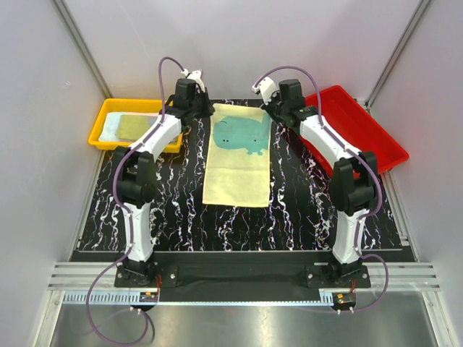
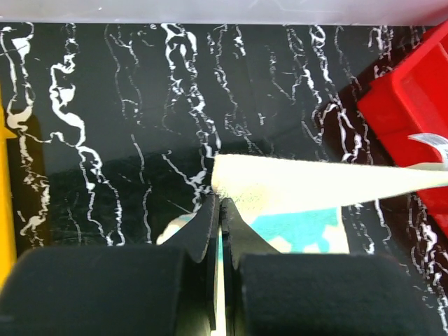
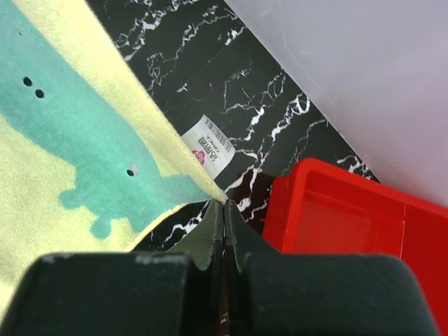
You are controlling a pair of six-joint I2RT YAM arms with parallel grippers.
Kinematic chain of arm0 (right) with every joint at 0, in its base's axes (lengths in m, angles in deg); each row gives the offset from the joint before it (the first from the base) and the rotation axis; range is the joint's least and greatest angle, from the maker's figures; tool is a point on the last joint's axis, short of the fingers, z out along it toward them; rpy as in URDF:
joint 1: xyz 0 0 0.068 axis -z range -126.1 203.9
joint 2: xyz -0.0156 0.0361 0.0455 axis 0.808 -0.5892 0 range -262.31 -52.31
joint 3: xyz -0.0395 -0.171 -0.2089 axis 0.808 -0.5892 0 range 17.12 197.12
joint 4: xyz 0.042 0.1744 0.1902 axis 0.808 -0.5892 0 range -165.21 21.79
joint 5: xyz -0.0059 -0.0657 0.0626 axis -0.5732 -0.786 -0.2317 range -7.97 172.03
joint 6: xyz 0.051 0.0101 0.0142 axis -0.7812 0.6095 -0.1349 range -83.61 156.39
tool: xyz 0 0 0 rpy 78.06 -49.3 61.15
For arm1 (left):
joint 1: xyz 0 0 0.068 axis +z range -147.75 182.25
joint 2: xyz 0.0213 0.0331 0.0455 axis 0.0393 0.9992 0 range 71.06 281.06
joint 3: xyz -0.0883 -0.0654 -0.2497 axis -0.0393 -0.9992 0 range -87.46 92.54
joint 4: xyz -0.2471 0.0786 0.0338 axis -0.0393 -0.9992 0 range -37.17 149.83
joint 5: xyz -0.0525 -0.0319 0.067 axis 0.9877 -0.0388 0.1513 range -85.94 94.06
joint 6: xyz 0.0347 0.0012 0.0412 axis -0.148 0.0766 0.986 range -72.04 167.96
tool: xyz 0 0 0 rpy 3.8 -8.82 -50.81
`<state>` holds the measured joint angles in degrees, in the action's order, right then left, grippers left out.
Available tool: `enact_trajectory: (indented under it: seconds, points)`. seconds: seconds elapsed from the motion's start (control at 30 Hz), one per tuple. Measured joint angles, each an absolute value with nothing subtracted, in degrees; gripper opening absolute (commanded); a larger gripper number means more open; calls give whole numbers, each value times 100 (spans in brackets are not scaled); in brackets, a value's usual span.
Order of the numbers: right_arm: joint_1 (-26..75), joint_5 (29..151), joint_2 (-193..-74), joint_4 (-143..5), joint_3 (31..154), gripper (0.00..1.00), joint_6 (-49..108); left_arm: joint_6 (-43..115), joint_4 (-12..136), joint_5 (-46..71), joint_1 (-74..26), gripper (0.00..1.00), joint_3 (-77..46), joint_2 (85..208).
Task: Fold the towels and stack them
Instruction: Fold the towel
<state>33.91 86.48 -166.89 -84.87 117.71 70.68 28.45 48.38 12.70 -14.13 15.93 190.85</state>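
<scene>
A yellow towel with a teal animal print lies lengthwise in the middle of the black marble table. My left gripper is shut on its far left corner, the jaws pinching the cloth in the left wrist view. My right gripper is shut on the far right corner; the teal print and a white label show beside its jaws. The far edge between the two grippers is lifted off the table. More folded towels, pale blue and olive-yellow, lie in the yellow bin.
A yellow bin stands at the far left of the table. A red bin stands at the far right, close to my right arm. White walls enclose the back and sides.
</scene>
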Motion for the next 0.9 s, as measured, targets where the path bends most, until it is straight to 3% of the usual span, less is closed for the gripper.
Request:
enact_trajectory:
  seconds: [0.3,0.8,0.9]
  points:
    - [3365,9034,-16556,-8487,10945,0,6976,3156,5350,1484,-1378,0,8,18456]
    - [2952,9664,-15199,-9445,9308,0,6036,2937,5852,1849,-1488,0,-2881,16537]
    - [2757,9666,-15199,-9532,8993,0,5798,2686,5787,1594,-1627,16,-3218,16440]
